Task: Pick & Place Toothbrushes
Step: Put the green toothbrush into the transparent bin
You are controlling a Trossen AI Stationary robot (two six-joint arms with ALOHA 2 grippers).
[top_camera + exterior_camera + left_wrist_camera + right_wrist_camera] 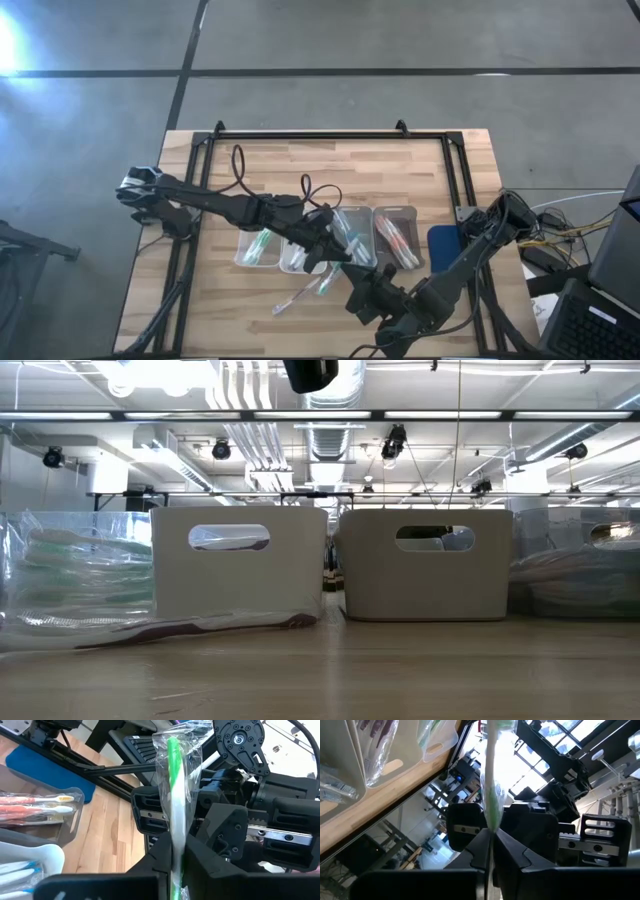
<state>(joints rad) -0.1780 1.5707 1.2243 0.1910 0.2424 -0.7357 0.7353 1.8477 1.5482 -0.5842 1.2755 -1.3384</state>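
On the wooden counter (330, 160), near its centre, a row of clear trays (397, 237) lies side by side. They already hold wrapped toothbrushes: green ones in the tray at 9 o'clock of the row (258, 247), red-pink ones in the tray at 3 o'clock (395, 238), so I judge the sorting is partly done. At least one loose toothbrush (298, 297) lies on the bare wood at about 6 o'clock of the counter, so some work is left.

Just past the trays, toward 5 o'clock, the two arms meet. The left gripper (172, 865) and the right gripper (491, 850) are both closed on one green toothbrush (175, 795) in its clear wrapper, each pinching it between the fingers; it looks like a handover between the arms. This toothbrush is held off the counter, not yet in any tray.

In both wrist views its long axis runs straight out from between the fingers, so it spans from one gripper to the other. Which end carries the bristles I cannot tell.
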